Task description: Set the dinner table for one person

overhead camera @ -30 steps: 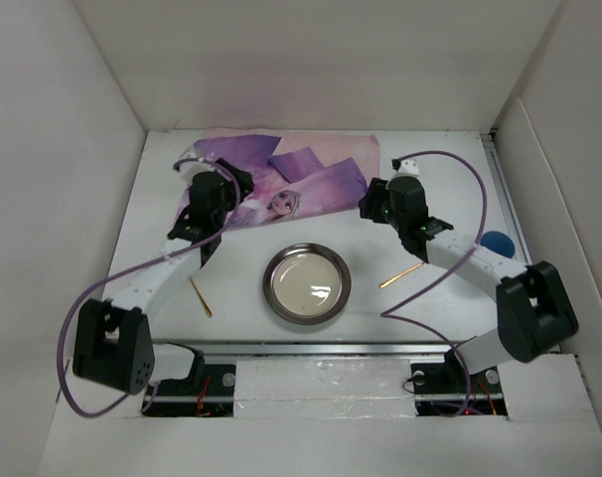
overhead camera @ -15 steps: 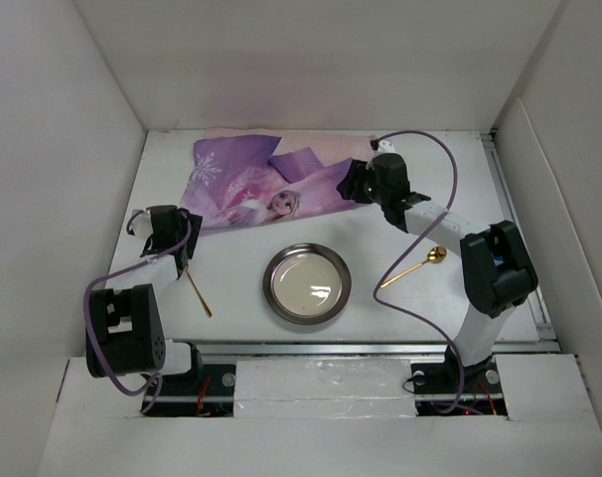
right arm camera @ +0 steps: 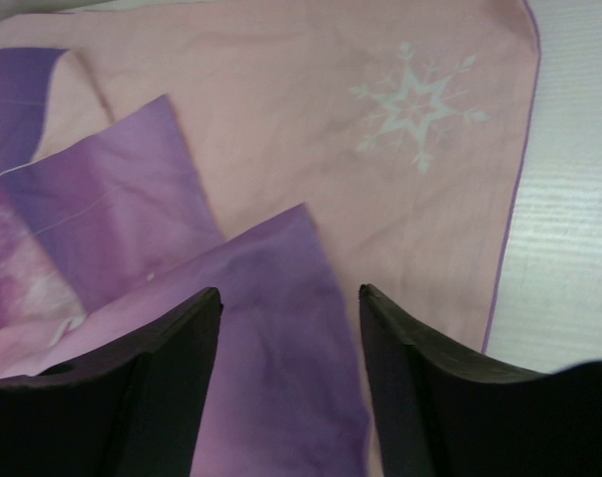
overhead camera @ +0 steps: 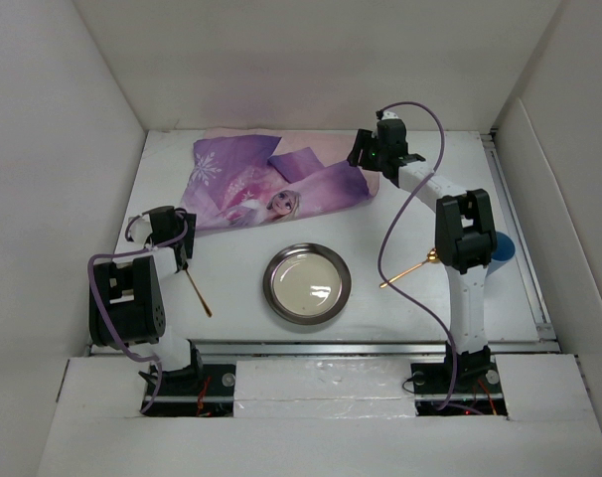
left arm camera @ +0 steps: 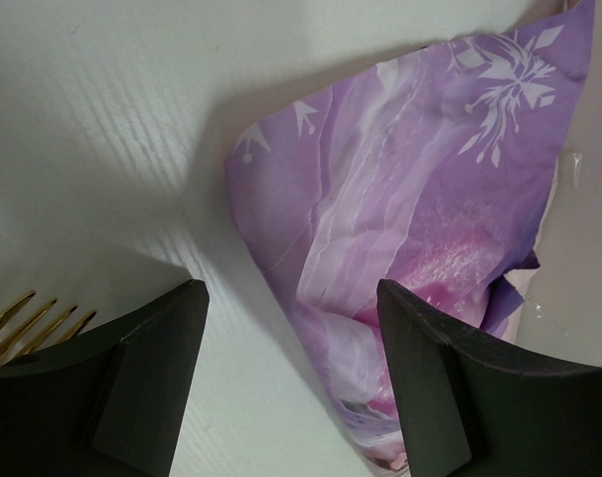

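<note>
The white dinner table (overhead camera: 231, 298) filled the floor of a plain white-walled enclosure (overhead camera: 311, 60) (metal rail (overhead camera: 361, 346) at its near edge), with a purple cloth mat (overhead camera: 271, 184) at the back. The left gripper (left arm camera: 286, 298) hung spread and empty near the mat's corner. The right gripper (right arm camera: 289, 293), also parted and empty, hovered over the mat.

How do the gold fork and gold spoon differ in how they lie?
The fork lies left of the plate, the spoon right of it. Their near ends both angle toward the plate, so they slant opposite ways. The fork's tines sit beside the left gripper; the spoon's bowl is partly hidden behind the right arm. Both are slim, gold and flat on the table.
</note>
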Tool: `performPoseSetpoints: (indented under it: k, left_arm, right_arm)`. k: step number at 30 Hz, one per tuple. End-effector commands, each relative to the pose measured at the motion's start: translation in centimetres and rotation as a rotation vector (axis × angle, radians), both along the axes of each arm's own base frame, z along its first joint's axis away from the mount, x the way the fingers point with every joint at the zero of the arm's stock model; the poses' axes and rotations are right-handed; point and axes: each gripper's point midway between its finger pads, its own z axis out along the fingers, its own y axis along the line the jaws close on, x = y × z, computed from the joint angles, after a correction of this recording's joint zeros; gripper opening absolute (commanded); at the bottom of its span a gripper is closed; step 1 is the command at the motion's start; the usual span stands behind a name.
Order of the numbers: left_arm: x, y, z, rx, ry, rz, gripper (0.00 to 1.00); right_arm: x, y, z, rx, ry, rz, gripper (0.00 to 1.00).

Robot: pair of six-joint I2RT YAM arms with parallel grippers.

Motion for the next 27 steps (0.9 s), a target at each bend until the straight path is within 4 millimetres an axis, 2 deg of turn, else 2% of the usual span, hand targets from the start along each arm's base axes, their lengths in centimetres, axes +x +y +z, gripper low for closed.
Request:
performPoseSetpoints:
  k: [1,4,8,9,12,15,17,18,19,20,22,23,24,25,26,27]
  left_arm:
    - [0.8,0.3,0.1,-0.007,-0.021,0.014,0.67]
    - [1.2,0.4,0.1,-0.006,-0.023,0.015,0.67]
    - [1.9,0.4,-0.2,-0.013,-0.018,0.012,0.60]
    - [2.1,0.6,0.0,-0.005,-0.022,0.013,0.53]
    - [2.7,1.3,0.5,0.036,-0.017,0.023,0.44]
    - [3.1,1.7,0.8,0.060,-0.012,0.023,0.33]
    - [3.7,1.8,1.3,0.063,-0.026,0.023,0.26]
    - [4.0,1.7,1.4,0.071,-0.029,0.006,0.12]
    - [4.3,1.6,1.7,0.075,-0.033,-0.005,0.06]
    - [4.5,1.7,2.0,0.082,-0.040,-0.011,0.02]
    - [5.0,1.9,3.5,0.116,-0.067,-0.027,0.00]
    - [5.0,1.9,3.9,0.128,-0.071,-0.033,0.00]
    - [5.1,2.0,4.6,0.142,-0.082,-0.035,0.00]
    - [5.0,2.1,5.2,0.162,-0.092,-0.044,0.00]
    - [4.9,2.3,6.5,0.177,-0.121,-0.036,0.00]
    - [4.5,2.4,6.6,0.183,-0.125,-0.031,0.00]
  right_arm:
    - [1.4,-0.1,0.6,-0.014,0.008,0.030,0.65]
    - [2.6,0.9,0.0,0.003,-0.004,0.066,0.70]
    - [3.4,1.0,-1.2,0.022,0.023,0.073,0.70]
    - [3.5,1.3,-1.2,0.034,0.025,0.079,0.70]
    - [4.0,1.9,-1.5,0.052,0.031,0.098,0.68]
    - [4.0,2.7,-2.0,0.080,0.043,0.132,0.63]
    - [3.8,3.5,-1.8,0.116,0.028,0.174,0.52]
    - [4.0,3.2,-1.5,0.136,0.020,0.177,0.46]
    - [3.9,3.5,-1.0,0.154,0.005,0.189,0.30]
    - [3.7,4.2,0.3,0.182,-0.039,0.228,0.19]
    - [3.7,3.5,2.1,0.191,-0.083,0.227,0.00]
    - [3.7,3.3,3.4,0.187,-0.125,0.223,0.00]
    - [2.3,3.0,5.0,0.181,-0.148,0.229,0.00]
    - [1.6,2.2,6.0,0.182,-0.172,0.223,0.00]
    - [1.1,1.8,7.9,0.183,-0.238,0.216,0.00]
    - [-1.2,0.4,8.3,0.170,-0.234,0.202,0.00]
